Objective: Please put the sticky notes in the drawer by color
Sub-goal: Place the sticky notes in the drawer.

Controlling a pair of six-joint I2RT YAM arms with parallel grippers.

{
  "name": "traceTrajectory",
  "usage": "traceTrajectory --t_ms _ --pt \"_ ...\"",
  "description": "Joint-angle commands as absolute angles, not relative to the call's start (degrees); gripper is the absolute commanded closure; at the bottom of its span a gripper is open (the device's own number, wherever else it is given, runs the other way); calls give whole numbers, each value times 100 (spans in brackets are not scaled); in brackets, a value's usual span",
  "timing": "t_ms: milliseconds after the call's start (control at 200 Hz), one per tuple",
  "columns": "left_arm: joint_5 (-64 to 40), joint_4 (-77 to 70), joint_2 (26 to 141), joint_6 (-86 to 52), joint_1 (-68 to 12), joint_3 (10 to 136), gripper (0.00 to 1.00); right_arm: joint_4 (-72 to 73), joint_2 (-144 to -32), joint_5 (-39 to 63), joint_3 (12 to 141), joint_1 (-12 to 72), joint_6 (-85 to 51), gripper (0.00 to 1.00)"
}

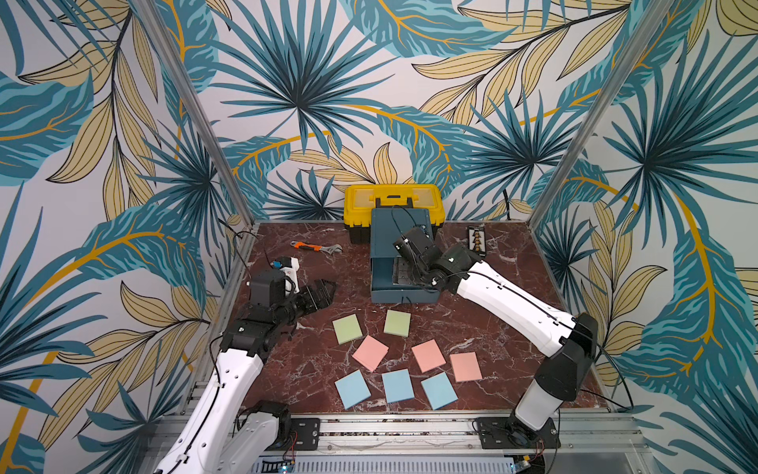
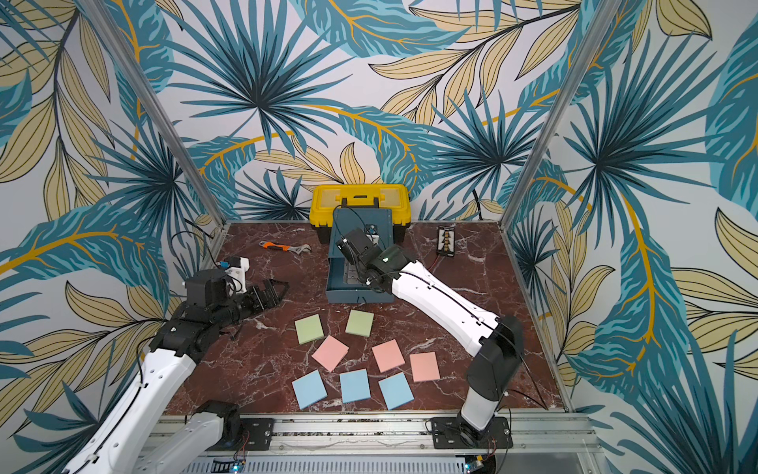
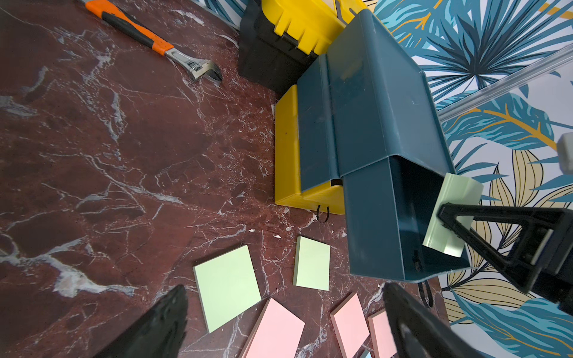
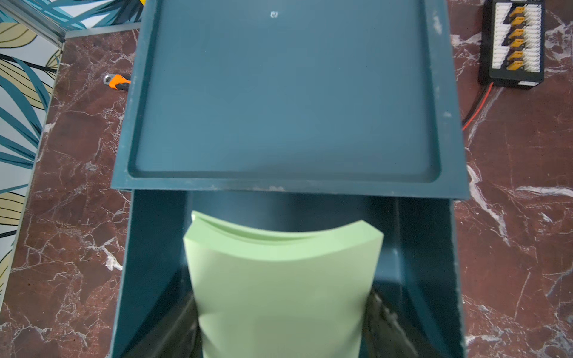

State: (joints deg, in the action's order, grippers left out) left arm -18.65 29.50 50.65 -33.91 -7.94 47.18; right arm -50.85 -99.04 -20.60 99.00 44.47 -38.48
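Obs: light green square paper sticky pad [image 4: 280,279] bowed, at mouth of pulled-out dark teal top drawer [image 4: 155,266] of small teal-and-yellow plastic chest [image 3: 366,111] | right gripper [image 4: 285,316]: we see it clamping that pad's side edges | eight other pads [image 1: 371,353] flat on red marble table [image 1: 320,262] before chest | left gripper [image 1: 325,289] spread wide, empty, above table.
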Motion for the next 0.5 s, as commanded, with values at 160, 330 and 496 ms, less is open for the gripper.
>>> traceTrajectory --t_ms 160,330,496 --pt "-1826 2949 5042 -3339 -821 4913 0 -5347 -10019 -2233 10182 4482 -3706 15" --pt "-1828 2923 5053 -3340 -817 4915 0 -5385 -10032 -2359 10380 4486 -3605 11" --pt "-1792 2926 5044 -3331 -820 4931 0 -5374 -9953 -2467 10617 4482 -3456 10"
